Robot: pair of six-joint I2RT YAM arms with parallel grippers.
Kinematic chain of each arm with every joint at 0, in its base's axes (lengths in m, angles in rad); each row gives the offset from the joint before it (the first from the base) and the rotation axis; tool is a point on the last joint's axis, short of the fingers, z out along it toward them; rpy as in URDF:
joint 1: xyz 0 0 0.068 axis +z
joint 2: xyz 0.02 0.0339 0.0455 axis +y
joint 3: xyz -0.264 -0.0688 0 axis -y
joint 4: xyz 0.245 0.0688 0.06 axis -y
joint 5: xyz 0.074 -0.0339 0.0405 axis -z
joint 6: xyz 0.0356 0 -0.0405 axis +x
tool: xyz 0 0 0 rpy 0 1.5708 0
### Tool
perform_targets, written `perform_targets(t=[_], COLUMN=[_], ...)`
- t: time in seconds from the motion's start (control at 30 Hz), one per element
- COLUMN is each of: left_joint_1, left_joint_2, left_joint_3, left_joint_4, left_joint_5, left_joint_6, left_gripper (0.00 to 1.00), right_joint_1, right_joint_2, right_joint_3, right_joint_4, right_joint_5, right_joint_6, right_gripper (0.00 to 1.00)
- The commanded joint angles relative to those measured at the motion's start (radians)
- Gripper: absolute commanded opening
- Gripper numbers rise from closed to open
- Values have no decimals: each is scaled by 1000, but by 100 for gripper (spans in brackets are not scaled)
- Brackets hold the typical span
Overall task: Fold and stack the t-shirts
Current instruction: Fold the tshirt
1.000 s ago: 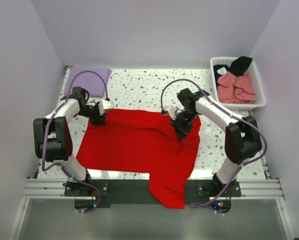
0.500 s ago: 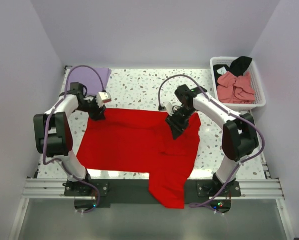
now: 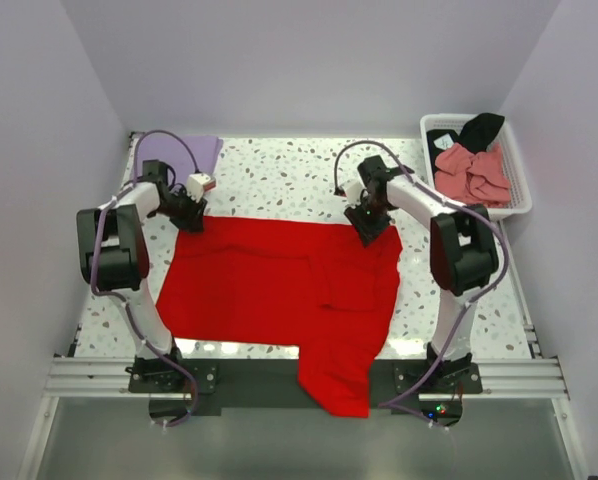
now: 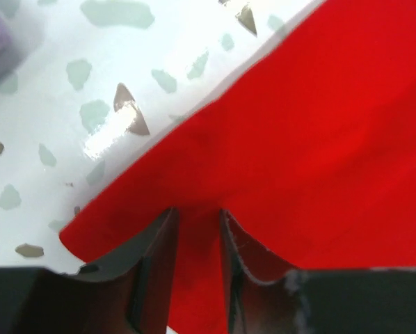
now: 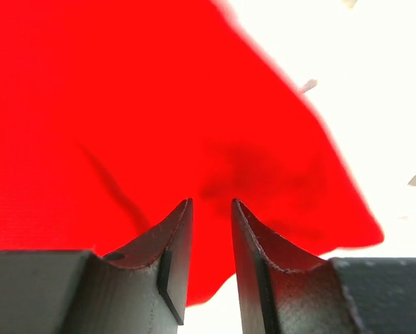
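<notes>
Now the red t-shirt (image 3: 279, 285) is spread widthwise across the speckled tabletop (image 3: 279, 180), one part hanging over the near edge. Its far corners lie under the part-open left claw (image 3: 193, 222) and right claw (image 3: 371, 234), both carried farther back than a second ago.

Up close, the right end effector (image 5: 211, 209) shows two dark fingers (image 5: 173, 257) rising from the bottom of the frame, tips near each other with a narrow slot between them. Red cloth fills that slot, with the jaws part open above the red t-shirt (image 5: 124, 104) near its edge. The shirt covers most of the view, with a dark crease running diagonally to the left of the fingers. At the upper right lies the white speckled table (image 5: 375, 104), brightly overexposed.
</notes>
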Motion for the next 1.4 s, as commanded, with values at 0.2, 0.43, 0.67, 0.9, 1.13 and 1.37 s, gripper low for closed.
perform_targets(t=[0.2, 0.43, 0.67, 0.9, 1.13, 1.37], left_joint_1=[22, 16, 3, -239, -848, -1242], left_joint_2=[139, 221, -13, -426, -543, -336], left_joint_3=[78, 307, 212, -139, -337, -327], left_joint_4=[86, 42, 25, 3, 252, 479], left_joint_5=[-266, -181, 15, 189, 88, -47], left_joint_6=[-218, -258, -134, 60, -147, -211], left_gripper=[29, 33, 45, 47, 50, 52], right_joint_1=[-21, -25, -74, -204, -326, -401], right_joint_2=[280, 409, 115, -102, -226, -297], right_joint_3=[228, 567, 451, 149, -124, -209], right_joint_4=[160, 108, 56, -73, -61, -44], right_joint_5=[314, 167, -54, -181, -204, -184], right_joint_6=[-24, -8, 77, 143, 198, 215], right_gripper=[31, 38, 58, 56, 54, 54])
